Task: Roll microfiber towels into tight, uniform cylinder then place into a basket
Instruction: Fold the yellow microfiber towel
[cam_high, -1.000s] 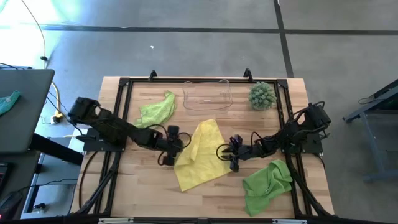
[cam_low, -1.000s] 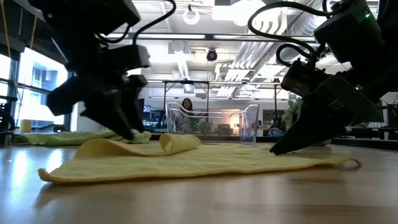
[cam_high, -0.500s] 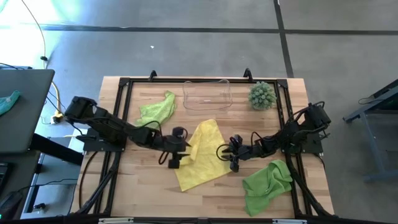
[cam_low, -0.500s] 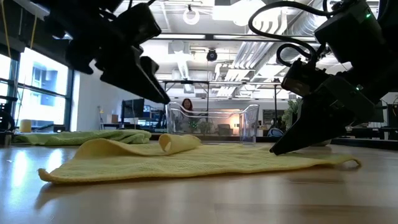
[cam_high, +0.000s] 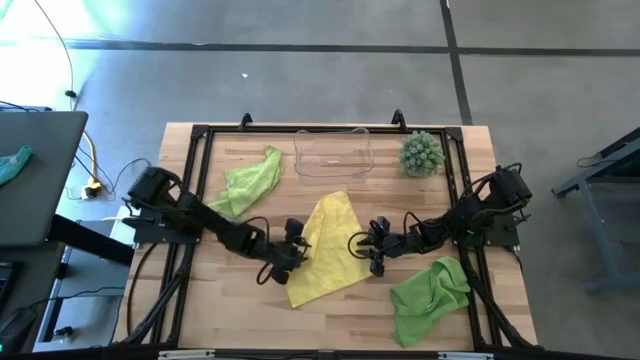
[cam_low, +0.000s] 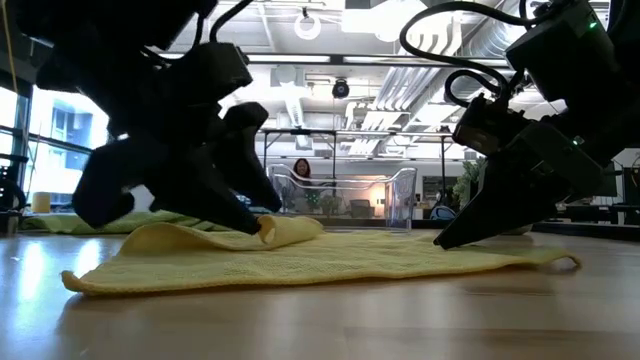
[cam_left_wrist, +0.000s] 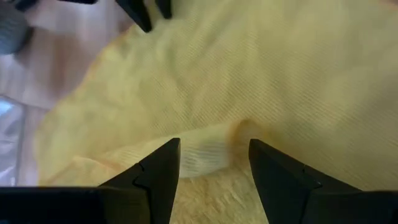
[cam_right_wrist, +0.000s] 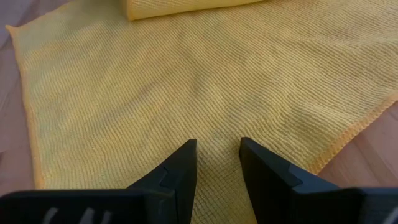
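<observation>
Left hand (cam_high: 291, 256) spread over rolled edge of yellow towel (cam_high: 325, 250); right hand (cam_right_wrist: 217, 163) half-spread, tips on cloth. Towel's left side hidden.

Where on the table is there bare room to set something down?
Bare wood along the near edge left of the yellow towel, and between the clear tub and the plant. The middle is crowded: both claws, left and right, at that towel.

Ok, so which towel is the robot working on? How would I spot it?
Look at the middle of the wooden table, just in front of the clear basket. The yellow towel lies spread there between the two arms. It is the only yellow one; the two crumpled towels are green.
</observation>
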